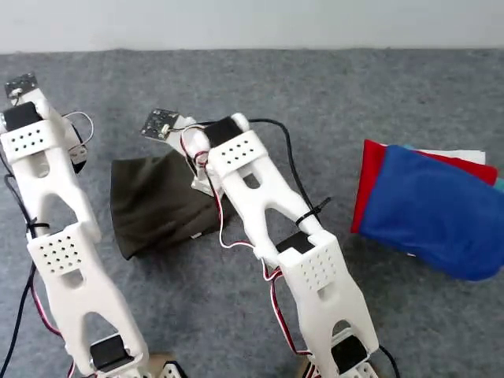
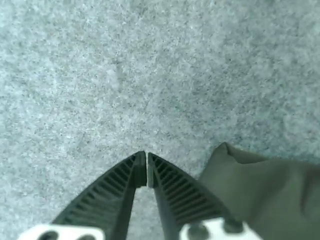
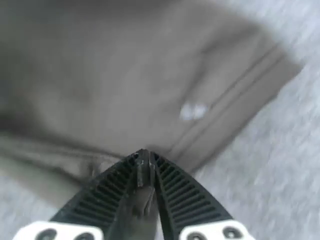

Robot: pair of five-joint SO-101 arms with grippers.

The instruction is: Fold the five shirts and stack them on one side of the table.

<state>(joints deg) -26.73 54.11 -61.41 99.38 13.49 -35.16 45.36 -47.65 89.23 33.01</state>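
The right pincer (image 3: 144, 160) grips the olive shirt (image 3: 125, 75); overhead, folded shirts (image 1: 433, 213) lie apart.

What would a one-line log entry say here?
left gripper: shut, over bare table beside olive shirt | right gripper: shut, over olive shirt | stack: blue shirt atop red shirt

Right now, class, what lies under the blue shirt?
Under the blue shirt a red shirt shows, plus a white edge and a teal edge; the rest of each is covered.
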